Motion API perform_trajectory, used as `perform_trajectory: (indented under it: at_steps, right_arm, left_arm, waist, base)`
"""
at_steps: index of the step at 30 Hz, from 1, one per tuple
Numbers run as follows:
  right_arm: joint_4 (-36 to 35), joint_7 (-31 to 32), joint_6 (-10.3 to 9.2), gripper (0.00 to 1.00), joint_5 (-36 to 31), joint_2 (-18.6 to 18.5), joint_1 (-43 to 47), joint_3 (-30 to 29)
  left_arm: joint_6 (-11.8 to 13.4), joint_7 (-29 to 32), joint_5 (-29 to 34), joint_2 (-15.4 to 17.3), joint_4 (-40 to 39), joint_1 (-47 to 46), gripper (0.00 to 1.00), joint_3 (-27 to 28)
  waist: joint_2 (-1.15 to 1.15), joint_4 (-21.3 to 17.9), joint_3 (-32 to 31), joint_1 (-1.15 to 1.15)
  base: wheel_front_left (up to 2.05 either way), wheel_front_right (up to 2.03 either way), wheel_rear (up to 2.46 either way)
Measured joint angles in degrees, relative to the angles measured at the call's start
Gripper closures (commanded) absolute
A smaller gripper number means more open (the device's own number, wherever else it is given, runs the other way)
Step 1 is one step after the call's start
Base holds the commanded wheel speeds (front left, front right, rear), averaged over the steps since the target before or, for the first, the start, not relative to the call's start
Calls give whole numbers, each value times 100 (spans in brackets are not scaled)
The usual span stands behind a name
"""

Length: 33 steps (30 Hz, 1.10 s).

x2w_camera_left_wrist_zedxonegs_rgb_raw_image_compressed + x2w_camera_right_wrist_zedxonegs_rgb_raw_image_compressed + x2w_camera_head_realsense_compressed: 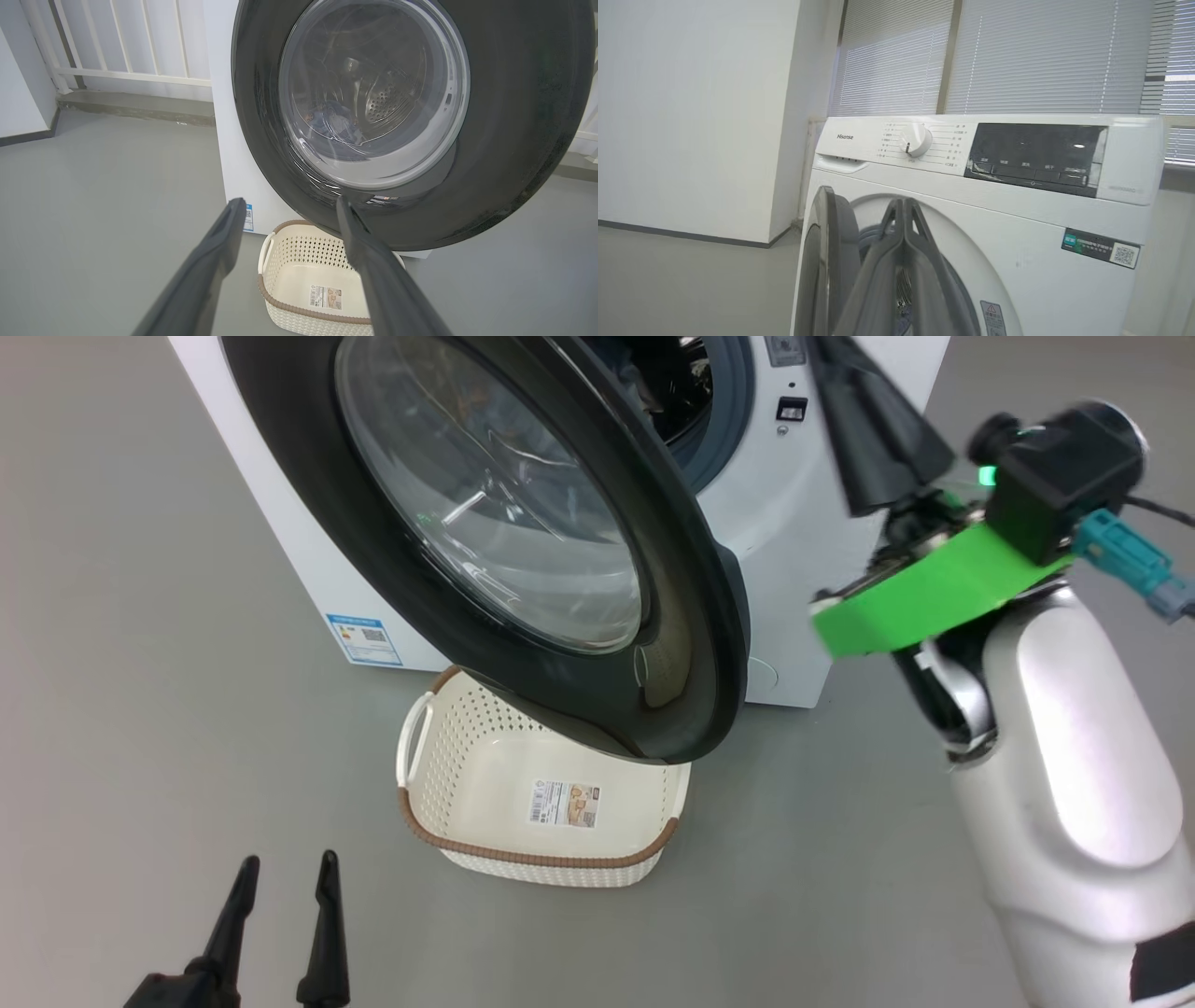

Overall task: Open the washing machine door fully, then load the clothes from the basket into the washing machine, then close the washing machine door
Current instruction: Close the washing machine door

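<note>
- One washing machine door [485, 495] stands part-open before you, its black rim above the basket [541, 859] on the floor [140, 663], near the washing machine [803, 569].
- Blue clothes [334, 123] lie behind the glass.
- Your left claw [289, 859] is open, near left; your right claw [903, 205] is closed on nothing.

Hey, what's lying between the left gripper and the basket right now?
Just bare grey floor. In the head view the left gripper sits lower left, the empty basket beyond it, and nothing lies on the stretch between.
</note>
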Motion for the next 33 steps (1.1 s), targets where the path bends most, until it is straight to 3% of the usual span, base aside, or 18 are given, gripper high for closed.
perform_trajectory:
  at_steps: [5,9,13,22,33]
  right_arm:
    - [-732,734,0,100,155,97,40,630]
    - [-645,1427,0,100,410,114,323,1038]
    - [-338,1669,0,100,511,108,553,1311]
    - [760,1254,0,100,748,45,400,1735]
    - [1926,558,1,100,891,-11,-141,1767]
  left_arm:
    - [5,-13,0,-1,-4,-77,0,-8]
    - [7,-31,0,-2,-2,-93,0,-13]
    - [7,-57,0,-3,-2,-202,0,-23]
    - [7,-107,-1,-15,25,-324,0,-26]
    - [7,-158,-1,-59,80,-401,0,-26]
  waist:
    - [0,4,50,0]
    - [0,23,96,0]
    - [0,53,145,0]
    - [0,72,296,0]
    - [0,79,364,0]
  base:
    - [0,0,0]
    - [0,0,0]
    - [0,0,0]
    - [0,0,0]
    - [0,0,0]
